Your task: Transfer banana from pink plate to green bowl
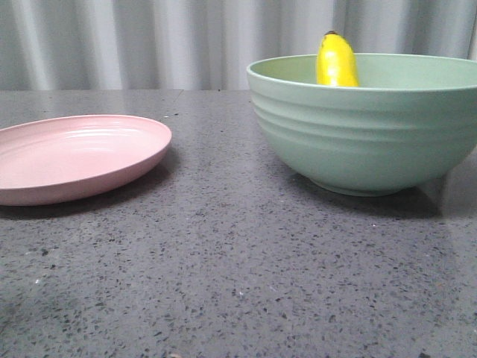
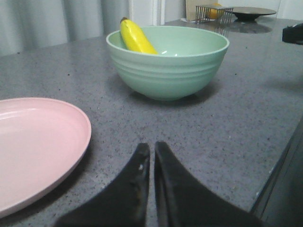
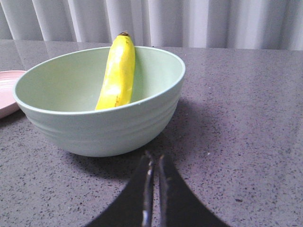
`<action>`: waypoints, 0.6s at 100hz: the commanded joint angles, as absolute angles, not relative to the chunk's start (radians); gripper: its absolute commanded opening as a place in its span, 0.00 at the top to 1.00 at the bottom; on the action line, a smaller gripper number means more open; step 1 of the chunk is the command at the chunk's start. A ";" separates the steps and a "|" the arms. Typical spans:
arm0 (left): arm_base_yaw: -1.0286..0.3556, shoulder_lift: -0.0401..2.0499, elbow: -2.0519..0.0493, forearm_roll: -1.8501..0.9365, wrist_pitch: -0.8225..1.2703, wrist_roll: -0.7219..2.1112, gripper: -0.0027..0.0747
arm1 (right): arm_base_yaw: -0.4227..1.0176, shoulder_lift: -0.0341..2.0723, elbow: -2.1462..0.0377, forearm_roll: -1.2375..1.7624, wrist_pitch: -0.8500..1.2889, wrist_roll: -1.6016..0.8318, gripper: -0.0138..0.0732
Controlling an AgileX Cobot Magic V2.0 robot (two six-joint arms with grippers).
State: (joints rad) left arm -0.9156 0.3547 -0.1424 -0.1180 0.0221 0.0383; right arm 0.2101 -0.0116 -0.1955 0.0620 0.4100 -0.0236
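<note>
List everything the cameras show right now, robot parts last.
banana: one, yellow with a dark tip, standing in the bowl, leaning on its far wall, tip above the rim
bowl: one, pale green, ridged outside, on the table's right side in the front view
plate: one, pink, nothing on it, on the table to the left of the bowl
table: one, dark grey speckled, under everything
curtain: grey-white, pleated, behind the table
wire rack: one, with something orange in it, far off past the bowl in the left wrist view
dark dish: one, beside the rack
left gripper: black, shut, empty, between plate and bowl
right gripper: black, shut, empty, near the bowl
</note>
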 commanded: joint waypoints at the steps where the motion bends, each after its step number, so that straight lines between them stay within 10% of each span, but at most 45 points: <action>1: -0.923 0.359 -0.148 -0.125 -0.062 0.038 0.99 | 0.210 -0.022 -0.219 0.054 0.328 -0.032 0.92; 60: -0.625 0.267 0.011 -0.097 -0.320 0.038 0.99 | 0.210 -0.022 -0.219 0.054 0.328 -0.032 0.92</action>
State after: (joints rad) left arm -0.6985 0.2999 0.0006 -0.1135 -0.2288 0.0383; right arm 0.2101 -0.0116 -0.1955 0.0620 0.4100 -0.0254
